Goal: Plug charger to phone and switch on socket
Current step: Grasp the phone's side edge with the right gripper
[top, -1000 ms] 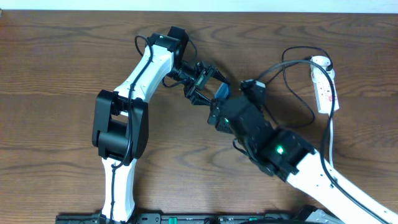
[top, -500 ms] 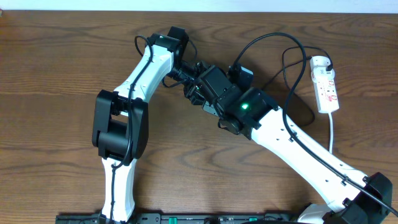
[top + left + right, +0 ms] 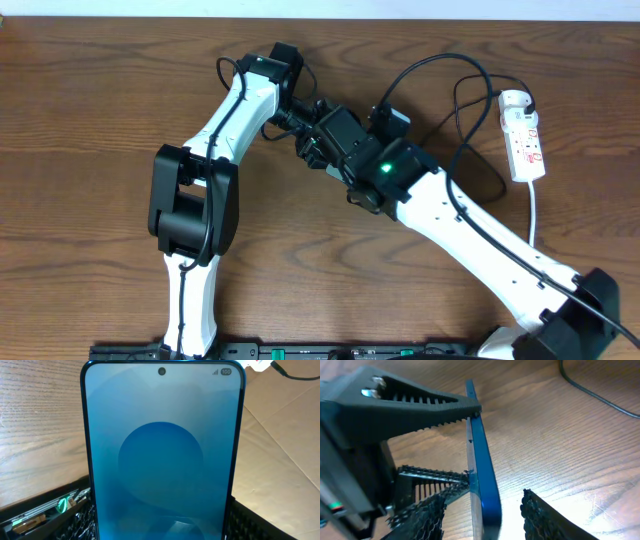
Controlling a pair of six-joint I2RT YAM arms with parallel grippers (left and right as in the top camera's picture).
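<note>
The phone, its blue screen lit, stands on edge, clamped by my left gripper. In the right wrist view the phone is edge-on between the fingers of my open right gripper, with a gap on the right side. Overhead, my left gripper and right gripper meet at the table's middle, and the phone is hidden under the right wrist. The white socket lies at the far right. The black charger cable arcs from the socket's top end toward my right wrist. Its connector tip is hidden.
The socket's white cord runs down the right side toward the front edge. A loop of black cable lies on the wood left of the socket. A stretch of cable shows beyond the phone.
My right arm has swung up and left, so its wrist now covers the phone and its fingers straddle it. The cable still lies on the table. The left arm has held still.
</note>
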